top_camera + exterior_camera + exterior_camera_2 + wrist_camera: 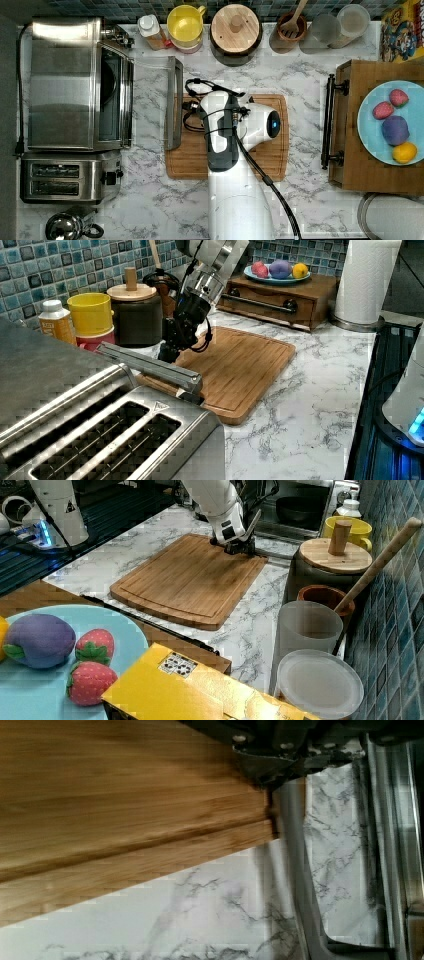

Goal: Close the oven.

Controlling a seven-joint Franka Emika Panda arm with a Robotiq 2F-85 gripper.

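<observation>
The oven stands at the top view's left edge of the counter, above the smaller toaster as that view shows it. Its glass door is dropped flat open toward the middle of the counter, and the long bar handle lies at the door's outer edge, running top to bottom in the top view, right along the left edge of the cutting board.

The hand hangs low over the board's corner nearest the oven, just beside the handle on its far side from the oven body. In the left view it sits directly behind the bar, very close to it, though I cannot tell whether it touches. The fingers are closed.

The door is not yet shut. What matters for the coming move, as I judge it, is that the handle lies between the hand and the oven, with its long axis crossways to the push: lifting under the bar and swinging it up toward the oven front should close it.
</observation>
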